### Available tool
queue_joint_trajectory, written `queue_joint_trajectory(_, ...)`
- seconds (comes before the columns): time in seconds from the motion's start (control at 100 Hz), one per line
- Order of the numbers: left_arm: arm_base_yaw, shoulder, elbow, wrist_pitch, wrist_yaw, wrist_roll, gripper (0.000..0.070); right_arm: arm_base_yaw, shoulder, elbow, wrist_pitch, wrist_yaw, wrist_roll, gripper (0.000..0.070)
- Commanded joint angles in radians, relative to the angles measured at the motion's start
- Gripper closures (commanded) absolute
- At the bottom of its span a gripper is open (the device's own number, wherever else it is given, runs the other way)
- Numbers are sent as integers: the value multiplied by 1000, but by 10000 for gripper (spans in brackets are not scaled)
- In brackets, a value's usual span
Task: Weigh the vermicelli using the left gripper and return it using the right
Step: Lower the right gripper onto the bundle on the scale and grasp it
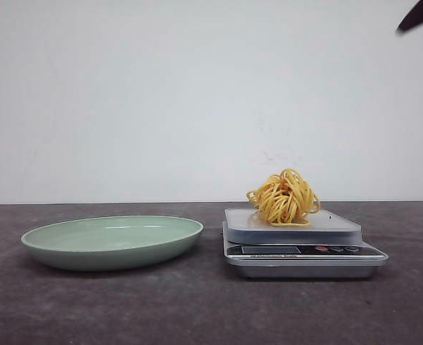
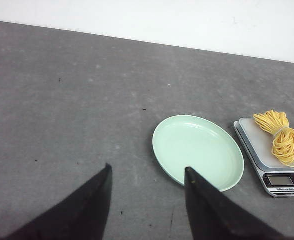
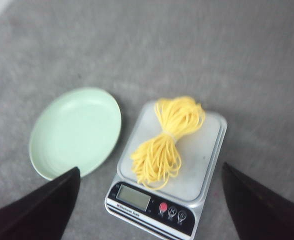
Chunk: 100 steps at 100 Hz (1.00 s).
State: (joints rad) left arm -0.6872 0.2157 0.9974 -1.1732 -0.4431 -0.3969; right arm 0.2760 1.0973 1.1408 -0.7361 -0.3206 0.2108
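Glossy smooth green plate [image 1: 111,241], brushed-metal scale [image 1: 298,248], stringy yellow vermicelli [image 1: 285,198], matt speckled grey table [image 1: 197,309].

- The vermicelli [image 1: 284,198] is a yellow bundle of thin strands, looped and bound at its middle so it pinches into a figure-eight shape. It lies on the silver platform of the kitchen scale [image 1: 301,248], apart from both claws.
- The left claw [image 2: 147,205] is black, with tapering fingers spread apart and nothing between them. It hangs above the grey bench, well away from the pale green plate [image 2: 197,150].
- The right claw [image 3: 149,200] is black too, its fingers spread wide and empty. It hangs high and to the right of the scale, not yet over the vermicelli.
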Motion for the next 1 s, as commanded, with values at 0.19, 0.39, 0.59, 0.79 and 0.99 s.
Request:
queue_joint_trajectory(0.19, -4, -1, 15, 10, 16, -12, 439, 69, 272, 47, 67, 17, 19, 147)
queue_joint_trajectory(0.39, -4, -1, 15, 10, 18, -13, 439, 119, 446, 89, 109, 41, 38, 147)
queue_joint_trajectory(0.59, -4, -1, 15, 2, 18, -12, 439, 157, 578, 172, 99, 111, 40, 147)
queue_joint_trajectory(0.79, -4, -1, 15, -26, 18, -13, 439, 177, 673, 252, 61, 166, 40, 149)
queue_joint_trajectory(0.99, -4, -1, 15, -35, 17, -13, 439, 188, 726, 264, 39, 185, 44, 149)
